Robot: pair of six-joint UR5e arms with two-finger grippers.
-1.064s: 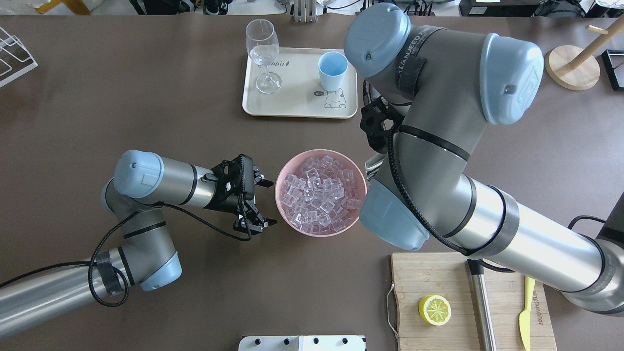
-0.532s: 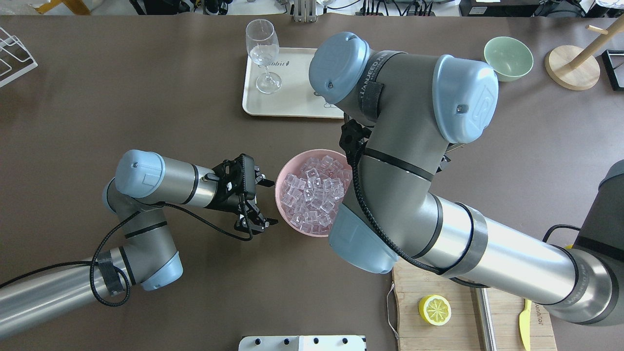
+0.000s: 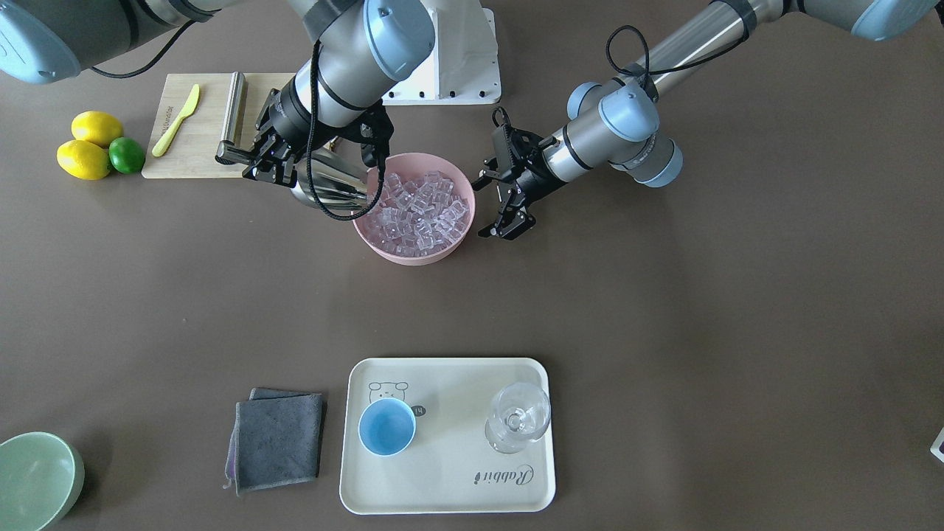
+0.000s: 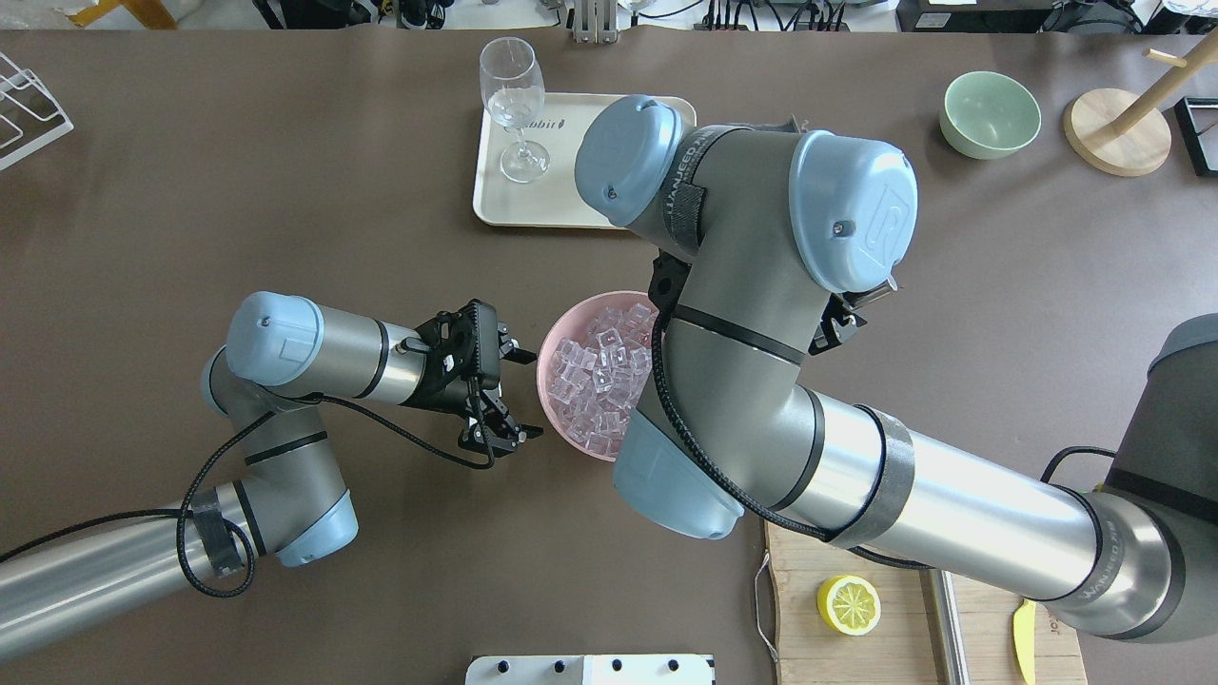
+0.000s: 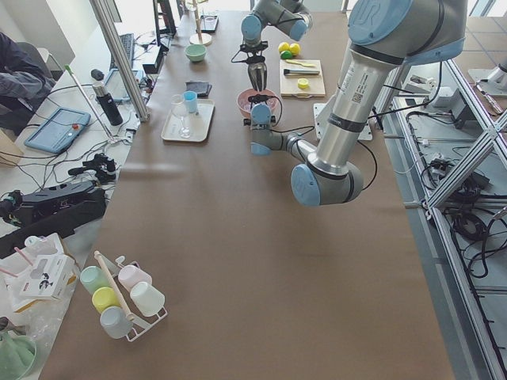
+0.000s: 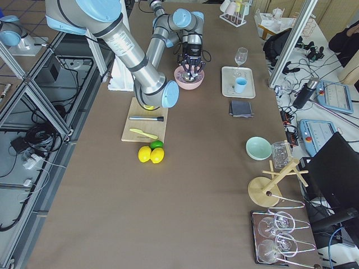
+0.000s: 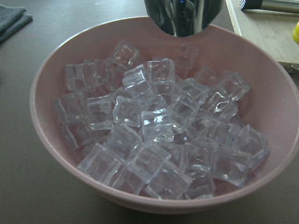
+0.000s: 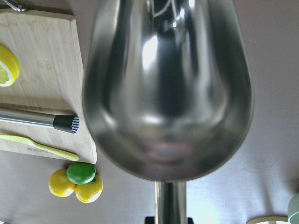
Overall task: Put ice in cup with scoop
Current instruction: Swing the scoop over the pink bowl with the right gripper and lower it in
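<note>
The ice (image 3: 417, 210) fills a pink bowl (image 3: 413, 258) at mid-table; it also shows in the overhead view (image 4: 599, 366) and close up in the left wrist view (image 7: 159, 126). My right gripper (image 3: 271, 158) is shut on the handle of the steel scoop (image 3: 332, 188), whose trough hangs at the bowl's rim. The scoop (image 8: 168, 88) looks empty, and its tip (image 7: 182, 16) sits over the bowl's edge. My left gripper (image 3: 509, 206) is open and empty beside the bowl (image 4: 525, 395). The light-blue cup (image 3: 386, 428) stands on a cream tray (image 3: 450, 472); my right arm hides it in the overhead view.
A wine glass (image 3: 518, 417) shares the tray. A grey cloth (image 3: 276, 439) and a green bowl (image 3: 33, 479) lie beside it. A cutting board (image 3: 199, 125) with a steel cylinder (image 3: 232, 118) and yellow knife (image 3: 175, 122) lies behind the scoop, with lemons and a lime (image 3: 88, 147).
My right arm has swung left over the pink bowl, now covering the cup and part of the ice in the overhead view. The left arm has not moved.
</note>
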